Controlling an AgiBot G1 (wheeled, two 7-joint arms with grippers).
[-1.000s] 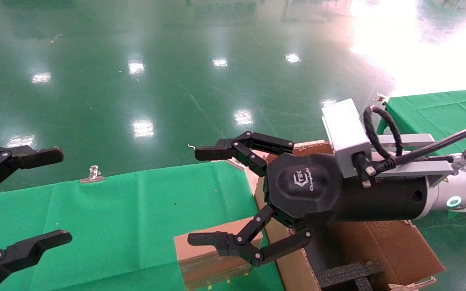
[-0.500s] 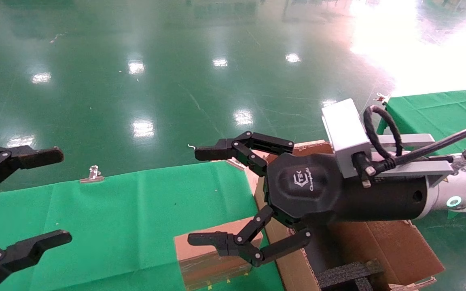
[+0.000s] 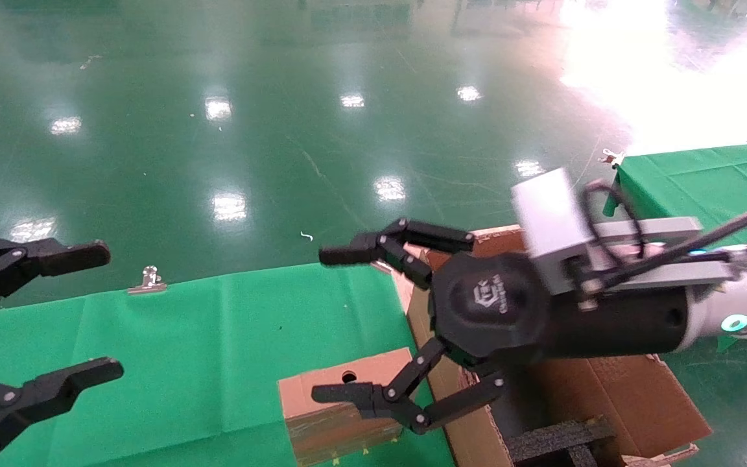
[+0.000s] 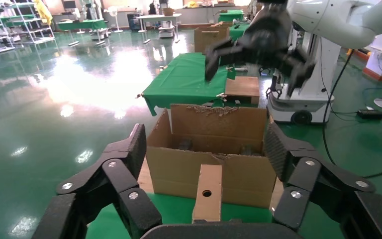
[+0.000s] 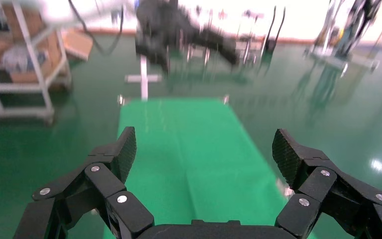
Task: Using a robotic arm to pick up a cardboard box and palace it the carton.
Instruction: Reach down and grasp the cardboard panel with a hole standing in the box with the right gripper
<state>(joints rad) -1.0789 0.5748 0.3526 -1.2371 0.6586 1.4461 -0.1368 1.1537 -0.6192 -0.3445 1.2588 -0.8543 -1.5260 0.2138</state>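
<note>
The cardboard box [image 3: 331, 423], small and brown with a round hole in its narrow side and tape on its face, rests on the green-clothed table next to the carton [image 3: 613, 395]. The carton is large, with torn flaps and black foam [image 3: 558, 441] inside. The robotic arm's right gripper [image 3: 318, 324] is open and empty, hovering just above the box. My left gripper [image 3: 111, 311] is open and empty at the left, facing the box [image 4: 207, 194] and carton [image 4: 179, 164]. The right gripper [image 4: 258, 47] also shows in the left wrist view. The right wrist view shows open jaws [image 5: 205, 149] over green cloth.
The green cloth table [image 3: 205, 337] has a metal clip [image 3: 148, 280] at its far edge. A second green table [image 3: 704, 175] stands at the far right. Glossy green floor lies beyond. A white machine base [image 4: 303, 107] stands behind the carton.
The right gripper has rolled and dipped a little, blurring its camera block; the box's round hole now shows. The left gripper has begun to close slightly.
</note>
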